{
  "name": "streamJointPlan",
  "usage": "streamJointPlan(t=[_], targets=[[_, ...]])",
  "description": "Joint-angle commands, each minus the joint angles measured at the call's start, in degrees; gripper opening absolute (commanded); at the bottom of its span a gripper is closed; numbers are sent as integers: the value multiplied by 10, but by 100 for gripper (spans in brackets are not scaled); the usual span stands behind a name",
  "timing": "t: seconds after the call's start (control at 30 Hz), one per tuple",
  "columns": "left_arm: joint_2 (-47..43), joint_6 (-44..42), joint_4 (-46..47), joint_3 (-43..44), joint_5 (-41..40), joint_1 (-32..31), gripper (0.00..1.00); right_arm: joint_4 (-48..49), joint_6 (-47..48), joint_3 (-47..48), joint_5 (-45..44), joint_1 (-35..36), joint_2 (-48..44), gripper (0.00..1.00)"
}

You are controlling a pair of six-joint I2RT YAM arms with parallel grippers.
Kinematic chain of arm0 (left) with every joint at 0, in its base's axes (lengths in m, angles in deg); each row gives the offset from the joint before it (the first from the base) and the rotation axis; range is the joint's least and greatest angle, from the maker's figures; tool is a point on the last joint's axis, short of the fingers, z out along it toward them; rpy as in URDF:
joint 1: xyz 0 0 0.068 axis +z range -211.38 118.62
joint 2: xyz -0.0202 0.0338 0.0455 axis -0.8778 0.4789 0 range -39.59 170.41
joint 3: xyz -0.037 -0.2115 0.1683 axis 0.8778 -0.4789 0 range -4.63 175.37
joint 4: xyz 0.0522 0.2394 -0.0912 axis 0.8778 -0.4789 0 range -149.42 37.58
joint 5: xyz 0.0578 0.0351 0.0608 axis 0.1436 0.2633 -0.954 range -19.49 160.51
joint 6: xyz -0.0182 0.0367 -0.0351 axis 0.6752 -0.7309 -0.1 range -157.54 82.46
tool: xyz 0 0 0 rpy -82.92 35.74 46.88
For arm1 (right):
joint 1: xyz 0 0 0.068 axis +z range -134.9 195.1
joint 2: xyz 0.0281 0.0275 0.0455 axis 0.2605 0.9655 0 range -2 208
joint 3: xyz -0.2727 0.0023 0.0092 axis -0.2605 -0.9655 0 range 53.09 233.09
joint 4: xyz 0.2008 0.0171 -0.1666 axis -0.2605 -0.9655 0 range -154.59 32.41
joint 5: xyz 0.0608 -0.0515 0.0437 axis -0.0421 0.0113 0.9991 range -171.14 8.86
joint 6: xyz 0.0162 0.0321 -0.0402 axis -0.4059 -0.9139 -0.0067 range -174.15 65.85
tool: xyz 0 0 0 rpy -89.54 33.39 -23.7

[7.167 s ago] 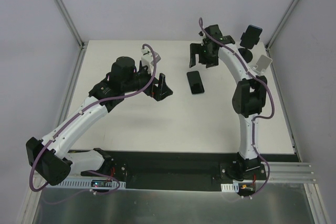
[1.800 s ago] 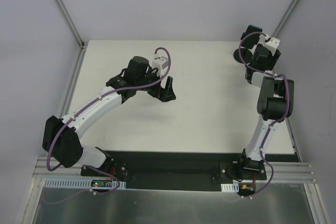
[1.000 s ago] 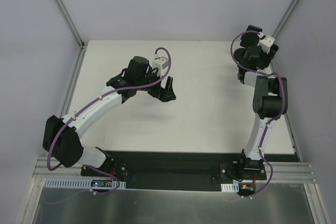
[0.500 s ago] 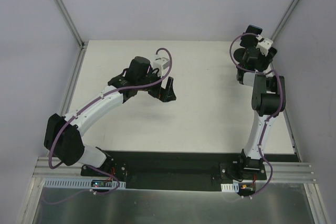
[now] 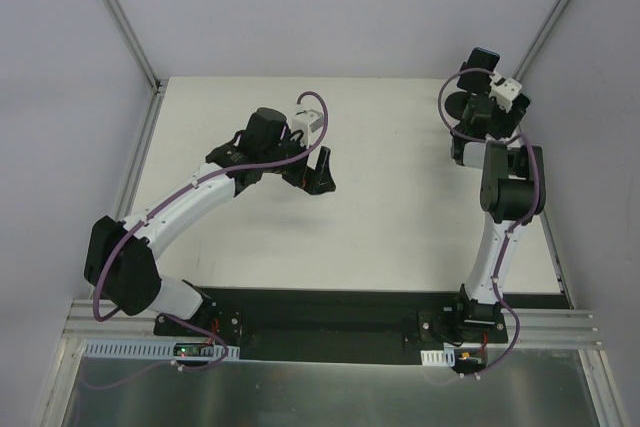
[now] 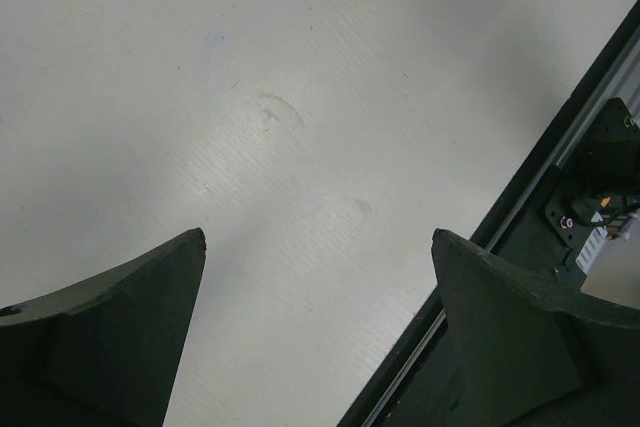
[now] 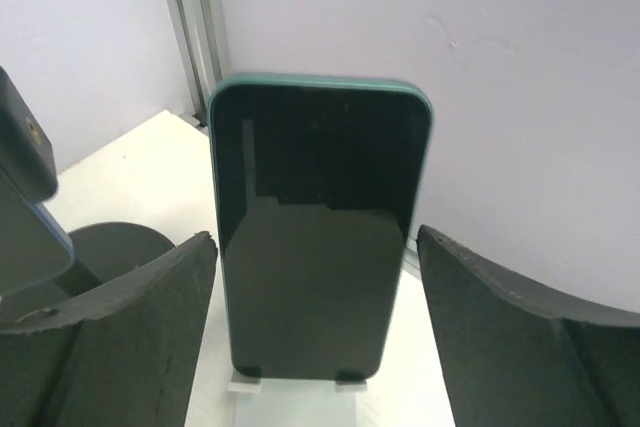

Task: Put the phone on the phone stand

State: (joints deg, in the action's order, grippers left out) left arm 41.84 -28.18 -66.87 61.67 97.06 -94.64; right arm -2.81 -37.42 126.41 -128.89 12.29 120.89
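right gripper (image 7: 315, 235) jaws apart - fingers flank upright phone (image 7: 318, 187) on white phone stand (image 7: 290, 394), not clamping; left gripper (image 6: 320, 234) spread wide - empty.

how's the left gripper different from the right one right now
The black-fingered left gripper has only bare white table between its fingers; the black-fingered right gripper frames a dark, teal-edged phone. The left gripper points down at the table; the right gripper faces the phone, upright on a white stand. Both are open, holding nothing.
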Motion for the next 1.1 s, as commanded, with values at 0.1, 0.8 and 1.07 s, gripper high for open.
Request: streamJointPlan(t=[0.1,0.8,1.07], targets=[[-21,-8,2,15,3,7,94,-40,-20,-2,5,-2,-57,93],[-118,13,29,-1,2,6,94,-715,-166,-98,206,173,-412,96],[-202,39,51,7,1,4,94,-823,-153,-127,256,329,-680,96]])
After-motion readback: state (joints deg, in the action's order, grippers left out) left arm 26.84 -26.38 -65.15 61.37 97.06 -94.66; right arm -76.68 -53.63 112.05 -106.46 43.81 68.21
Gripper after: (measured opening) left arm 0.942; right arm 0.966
